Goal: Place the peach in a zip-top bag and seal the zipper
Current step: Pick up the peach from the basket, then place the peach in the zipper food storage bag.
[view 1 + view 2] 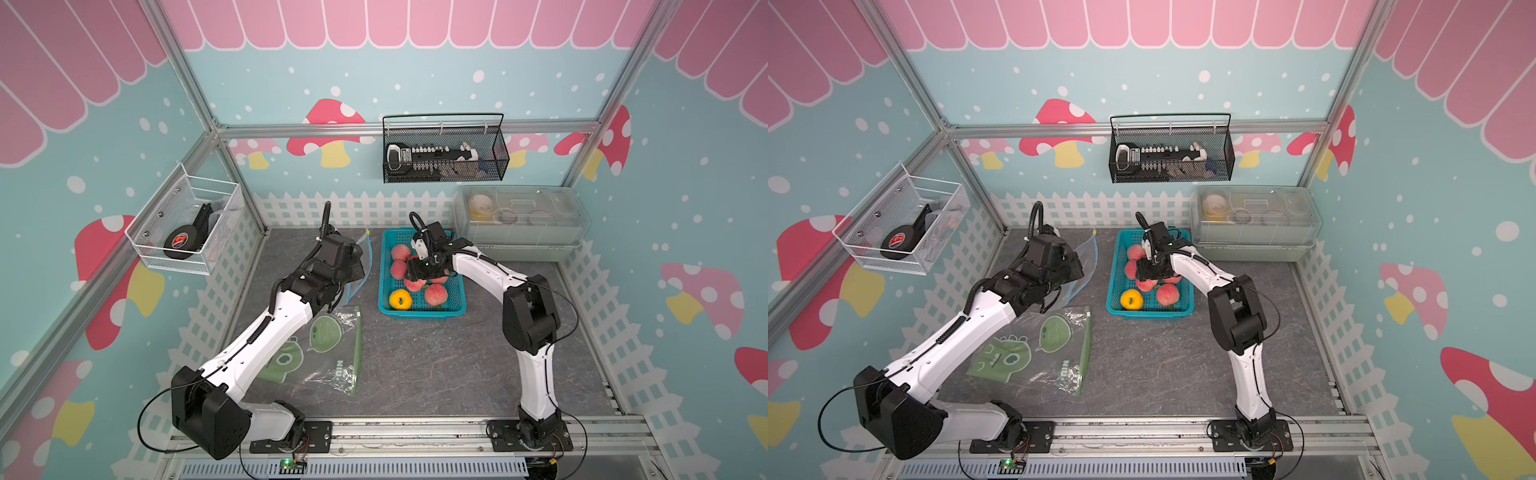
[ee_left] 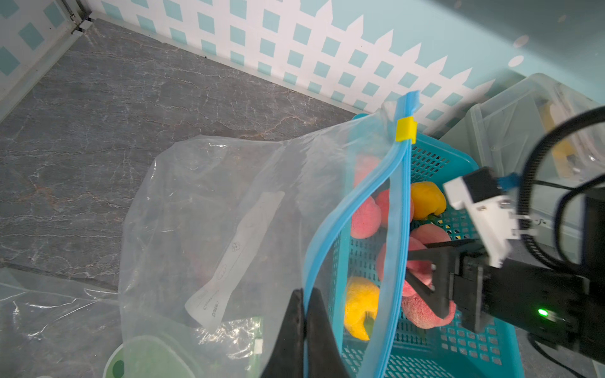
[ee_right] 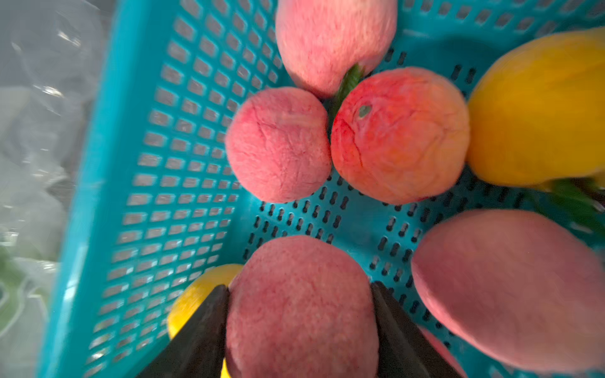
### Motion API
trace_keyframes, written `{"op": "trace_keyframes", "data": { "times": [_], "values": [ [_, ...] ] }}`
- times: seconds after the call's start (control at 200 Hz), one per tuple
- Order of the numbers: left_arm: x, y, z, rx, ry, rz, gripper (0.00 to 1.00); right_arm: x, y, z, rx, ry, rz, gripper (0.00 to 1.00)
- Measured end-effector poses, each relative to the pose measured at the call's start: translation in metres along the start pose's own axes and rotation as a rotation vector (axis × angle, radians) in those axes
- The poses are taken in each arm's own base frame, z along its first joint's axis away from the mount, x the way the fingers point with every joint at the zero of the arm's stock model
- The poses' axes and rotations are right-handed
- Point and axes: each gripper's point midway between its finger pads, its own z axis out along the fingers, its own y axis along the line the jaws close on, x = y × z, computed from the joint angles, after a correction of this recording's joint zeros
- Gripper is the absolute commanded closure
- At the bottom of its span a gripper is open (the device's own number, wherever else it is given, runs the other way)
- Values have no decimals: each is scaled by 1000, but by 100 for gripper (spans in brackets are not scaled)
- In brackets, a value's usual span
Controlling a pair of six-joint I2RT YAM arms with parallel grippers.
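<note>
Right end effector (image 3: 299,287) reaches down into the teal basket (image 3: 147,196), its black fingers (image 3: 203,327) set against both flanks of a peach (image 3: 301,314) — grasping it while the peach sits inside the basket among the other fruit. The neighbours crowd the grip. A yellow fruit (image 3: 196,294) lies just beside one finger, and a large peach (image 3: 510,288) lies near the other. Farther along the basket floor, two more peaches (image 3: 278,144) touch each other, with a second yellow fruit (image 3: 537,108) beside them.

The left end effector (image 2: 306,296) is clenched on the blue zipper rim (image 2: 327,235) of a clear zip-top bag (image 2: 212,203), holding it up just beside the basket on the side toward the left arm. The two zipper tracks stand apart, so the mouth gapes. The yellow slider (image 2: 406,130) sits at the far end of the track. The basket's perforated wall stands between the gripped peach and that open mouth.

A green-printed bag (image 1: 332,353) lies flat on the grey tabletop (image 1: 436,365), partly under the left arm. A clear lidded box (image 1: 519,220) stands behind the basket against the fence — close to the right arm's wrist. On the walls hang a black mesh rack (image 1: 444,166) and a white wire basket (image 1: 183,232) holding a tape roll (image 1: 180,245).
</note>
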Motion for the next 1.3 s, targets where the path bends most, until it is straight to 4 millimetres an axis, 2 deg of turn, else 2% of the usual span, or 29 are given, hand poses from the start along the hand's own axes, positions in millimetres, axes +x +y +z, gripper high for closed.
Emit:
{"op": "trace_keyframes", "data": {
  "times": [0.13, 0.255, 0.31, 0.405, 0.61, 0.765, 0.886, 1.061, 1.166, 1.301],
  "values": [
    [0, 1, 1, -3, 1, -29, 100, -37, 24, -56, -113, -168, 20, 51],
    [-1, 0, 3, -4, 4, -57, 100, -66, 63, -107, -298, -323, 28, 51],
    [-2, -2, 5, -2, 6, -69, 100, -74, 79, -122, -386, -372, 36, 51],
    [-4, -8, 9, 11, 13, -88, 100, -82, 102, -134, -522, -419, 58, 51],
    [-11, -20, 17, 38, 29, -124, 100, -89, 139, -134, -716, -431, 112, 52],
    [-12, -23, 18, 49, 35, -135, 100, -85, 159, -113, -779, -390, 141, 53],
    [-15, -22, 17, 54, 34, -150, 100, -79, 163, -89, -771, -348, 158, 53],
    [-18, -21, 18, 64, 36, -169, 100, -67, 155, -63, -680, -294, 165, 53],
    [-20, -25, 18, 87, 36, -178, 100, -63, 156, -59, -613, -283, 133, 51],
    [-25, -33, 17, 137, 31, -187, 100, -65, 162, -63, -534, -286, 71, 37]
  ]
}}
